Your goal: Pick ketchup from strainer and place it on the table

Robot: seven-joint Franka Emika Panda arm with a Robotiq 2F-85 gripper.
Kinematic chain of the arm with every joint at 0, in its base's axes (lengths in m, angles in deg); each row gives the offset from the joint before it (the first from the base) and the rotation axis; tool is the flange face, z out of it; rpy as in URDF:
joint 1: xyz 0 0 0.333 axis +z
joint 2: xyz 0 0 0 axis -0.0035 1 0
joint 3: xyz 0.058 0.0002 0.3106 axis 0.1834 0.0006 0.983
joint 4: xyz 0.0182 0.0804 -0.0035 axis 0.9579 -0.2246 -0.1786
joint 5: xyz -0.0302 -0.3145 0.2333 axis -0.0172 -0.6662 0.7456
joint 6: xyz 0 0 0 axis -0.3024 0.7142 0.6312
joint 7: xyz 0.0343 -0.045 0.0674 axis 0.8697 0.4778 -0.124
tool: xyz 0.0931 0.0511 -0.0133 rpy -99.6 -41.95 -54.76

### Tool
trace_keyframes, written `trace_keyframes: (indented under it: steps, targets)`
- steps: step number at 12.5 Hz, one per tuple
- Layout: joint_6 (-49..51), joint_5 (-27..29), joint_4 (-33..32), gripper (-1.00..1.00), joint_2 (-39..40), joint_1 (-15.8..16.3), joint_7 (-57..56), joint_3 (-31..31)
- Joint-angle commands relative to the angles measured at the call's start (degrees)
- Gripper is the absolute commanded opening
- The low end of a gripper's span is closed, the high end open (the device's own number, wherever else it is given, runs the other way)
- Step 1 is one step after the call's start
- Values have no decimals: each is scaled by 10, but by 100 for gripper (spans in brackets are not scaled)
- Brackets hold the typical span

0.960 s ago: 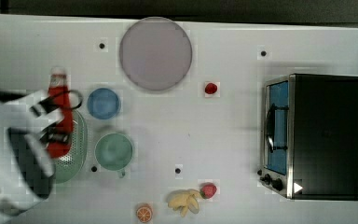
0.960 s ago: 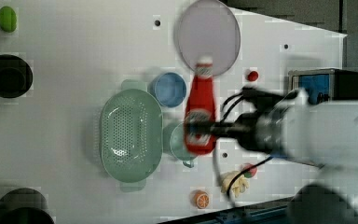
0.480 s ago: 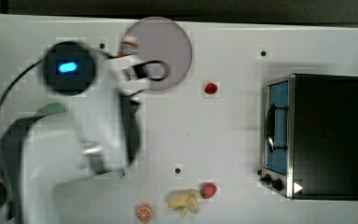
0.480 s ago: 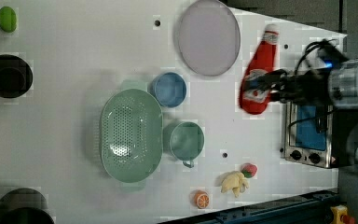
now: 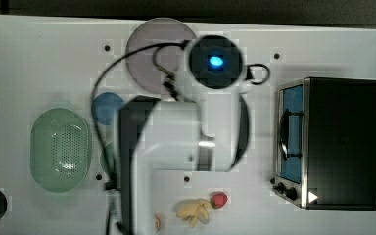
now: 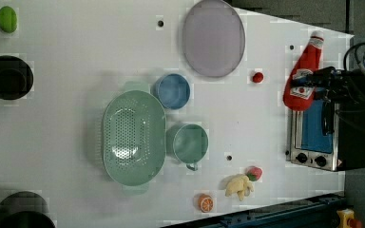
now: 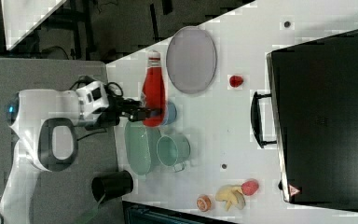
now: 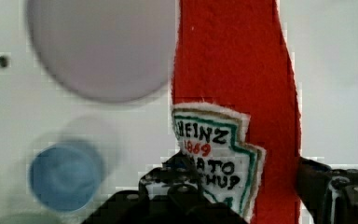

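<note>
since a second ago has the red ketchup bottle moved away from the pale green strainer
Yes. In the left view the red ketchup bottle, held in the gripper, has gone from beside the pale green strainer to the left view's right, over the open table.

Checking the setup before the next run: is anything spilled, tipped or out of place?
Nothing is spilled or tipped. The ketchup is off the table, clamped in the gripper; the strainer sits upright and empty.
</note>
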Motion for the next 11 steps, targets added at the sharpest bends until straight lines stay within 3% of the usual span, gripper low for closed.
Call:
trace_keyframes:
  steps: [1,7,11]
  targets:
    - [6,5,-40,22,-6,8,-41,-23]
    - [-121,-12,-150,22,23,7,-41,-37]
    - [-198,-17,-179,22,73,7,-41,-41]
